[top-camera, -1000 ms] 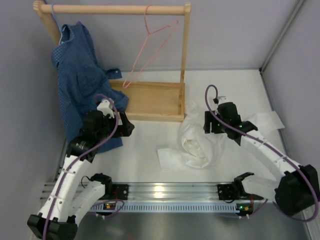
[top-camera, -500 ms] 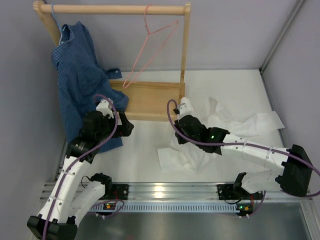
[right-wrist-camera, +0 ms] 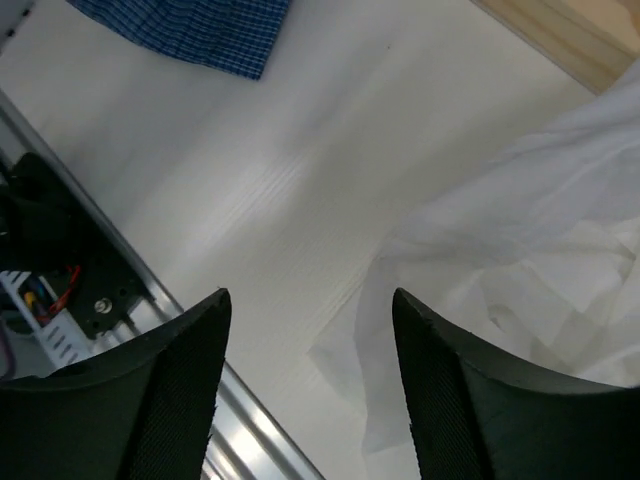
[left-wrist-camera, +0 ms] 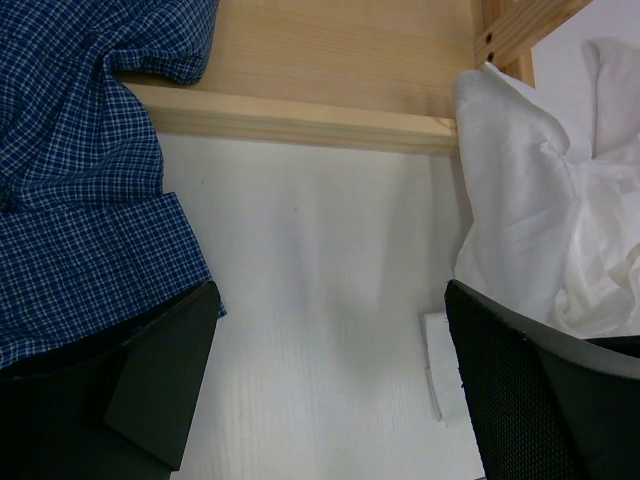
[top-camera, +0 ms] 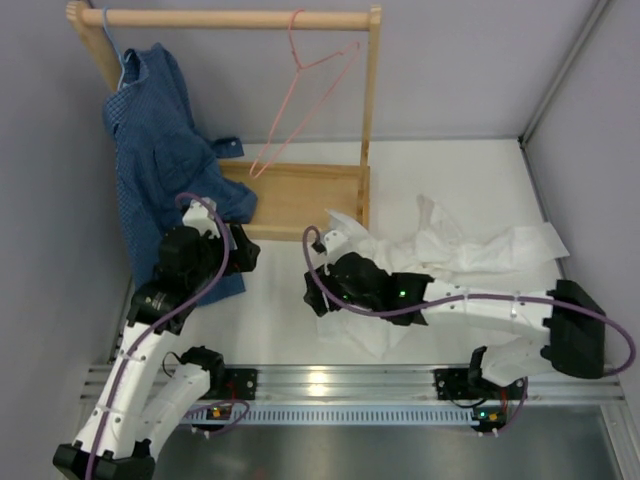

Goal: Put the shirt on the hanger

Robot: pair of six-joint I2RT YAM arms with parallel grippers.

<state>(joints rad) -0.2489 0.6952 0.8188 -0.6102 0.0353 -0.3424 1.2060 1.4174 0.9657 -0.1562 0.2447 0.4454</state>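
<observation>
the right pincer (top-camera: 320, 288) is hovering well above the white table (top-camera: 280, 320) with its 2 fingers (right-wrist-camera: 175, 395) spread wide and nothing caught between them. the shirt (top-camera: 455, 250) is lying crumpled on the table, spreading from just under this pincer back along its arm; in the wrist view a loose edge of the shirt (right-wrist-camera: 520, 250) is sitting below the gap and the right-hand finger, and i cannot tell whether it is touching them. the hanger (top-camera: 296, 66) is hanging bare from the wooden rail (top-camera: 230, 18), well beyond the pincer and above it. the left pincer (top-camera: 240, 256) is also gaping open, holding nothing, its fingers (left-wrist-camera: 150, 390) pointing at bare table. a blue checked shirt (top-camera: 160, 150) is draping down on its outer side, and the rack's wooden base (left-wrist-camera: 330, 60) is lying just ahead of it.
</observation>
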